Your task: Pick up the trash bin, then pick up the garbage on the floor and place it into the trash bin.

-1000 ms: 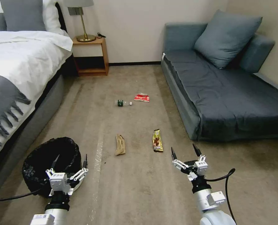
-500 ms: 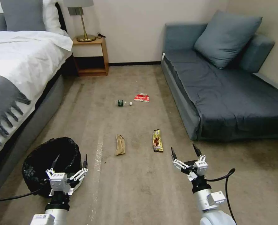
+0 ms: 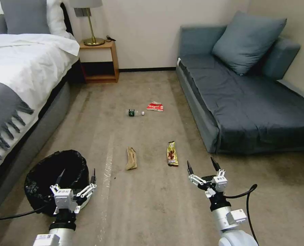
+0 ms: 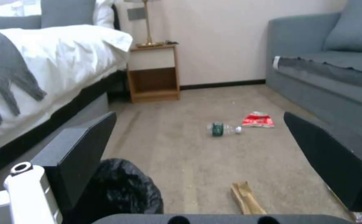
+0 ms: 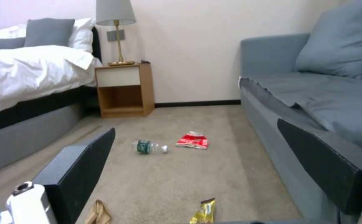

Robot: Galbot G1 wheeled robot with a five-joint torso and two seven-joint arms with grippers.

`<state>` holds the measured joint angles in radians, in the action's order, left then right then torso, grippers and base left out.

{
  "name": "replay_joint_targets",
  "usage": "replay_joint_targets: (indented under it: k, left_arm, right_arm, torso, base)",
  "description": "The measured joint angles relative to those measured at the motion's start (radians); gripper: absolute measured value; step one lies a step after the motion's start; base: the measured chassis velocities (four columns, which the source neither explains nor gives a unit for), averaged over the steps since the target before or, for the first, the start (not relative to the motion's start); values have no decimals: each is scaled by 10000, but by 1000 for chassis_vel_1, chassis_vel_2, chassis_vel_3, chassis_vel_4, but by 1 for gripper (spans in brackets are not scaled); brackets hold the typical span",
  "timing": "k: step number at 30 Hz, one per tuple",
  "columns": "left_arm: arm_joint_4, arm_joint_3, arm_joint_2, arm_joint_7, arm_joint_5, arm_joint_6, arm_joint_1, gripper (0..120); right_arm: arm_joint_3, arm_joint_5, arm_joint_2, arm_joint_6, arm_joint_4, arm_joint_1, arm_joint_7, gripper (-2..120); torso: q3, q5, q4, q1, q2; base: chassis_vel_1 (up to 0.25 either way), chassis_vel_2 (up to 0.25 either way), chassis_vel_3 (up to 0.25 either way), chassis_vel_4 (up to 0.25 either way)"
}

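A bedroom floor (image 3: 152,205) seen from above. At 8 o'clock stands the trash bin (image 3: 46,177), not yet lifted; the left gripper (image 3: 77,176) hovers at its rim, jaws spread and empty. The right gripper (image 3: 201,164) waits at 5 o'clock, jaws spread. All the garbage lies uncollected: tan wrapper (image 3: 131,158), gold wrapper (image 3: 172,153), bottle (image 3: 134,112) and red packet (image 3: 155,107) toward 12.

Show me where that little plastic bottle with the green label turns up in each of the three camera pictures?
Head view: the bottle lies on the carpet mid-room, with the red-white packet just beside it.
Left wrist view: the bottle lies on the carpet between the left claw's open fingers.
Right wrist view: the bottle lies on the carpet, nearer the bed side.
Shared landmark: the red-white packet beside the bottle's cap end, with the wooden nightstand behind.
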<state>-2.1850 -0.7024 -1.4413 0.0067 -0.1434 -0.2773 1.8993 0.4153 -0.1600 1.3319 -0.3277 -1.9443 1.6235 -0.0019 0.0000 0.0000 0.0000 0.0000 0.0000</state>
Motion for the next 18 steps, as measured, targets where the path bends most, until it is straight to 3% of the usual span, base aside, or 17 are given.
replay_joint_targets:
  k: [5, 6, 8, 10, 12, 13, 14, 16, 18]
  left_arm:
    - [-67, -114, 82, -50, -14, 43, -364, 100]
    - [-203, -308, 231, -174, -45, 140, -985, 100]
    - [-217, -297, 246, -161, -45, 139, -1302, 100]
    - [-308, -397, 370, -165, -47, 222, -1620, 100]
    - [-412, -489, 458, -189, -52, 267, -1853, 100]
    - [-605, -639, 657, -229, -62, 391, -2314, 100]
    - [-750, -713, 859, -233, -48, 460, -2556, 100]
    - [-816, -695, 1014, -218, 43, 515, -2566, 100]
    - [-785, -646, 1027, -199, 100, 505, -2479, 100]
  right_arm:
    - [106, 145, 242, 42, -339, 46, 62, 100]
    - [124, 169, 292, 66, -388, 69, 72, 100]
    - [200, 331, 529, 142, -758, 132, 130, 100]
    - [393, 623, 941, 286, -1415, 252, 270, 100]
    - [454, 745, 1115, 351, -1695, 303, 320, 100]
    - [592, 962, 1431, 459, -2191, 391, 421, 100]
    - [609, 993, 1561, 462, -2369, 405, 434, 100]
    - [707, 1164, 1791, 529, -2704, 516, 473, 100]
    - [798, 1320, 1988, 568, -3026, 603, 513, 100]
  torso:
    - [0, 0, 2, 0, 0]
    - [1, -3, 1, 0, 0]
    - [-1, 7, -6, 0, 1]
    - [1, -11, 2, 0, -1]
    - [0, 1, 2, -1, 0]
    - [0, -1, 4, 0, 0]
    - [0, -11, -10, 0, 0]
    - [3, 15, -4, 0, 0]
    - [0, -6, 0, 0, 0]
  base:
    - [0, 0, 0, 0]
    - [0, 0, 0, 0]
    - [0, 0, 0, 0]
    - [0, 0, 0, 0]
    - [0, 0, 0, 0]
    - [0, 0, 0, 0]
    - [0, 0, 0, 0]
    - [0, 0, 0, 0]
    - [0, 0, 0, 0]
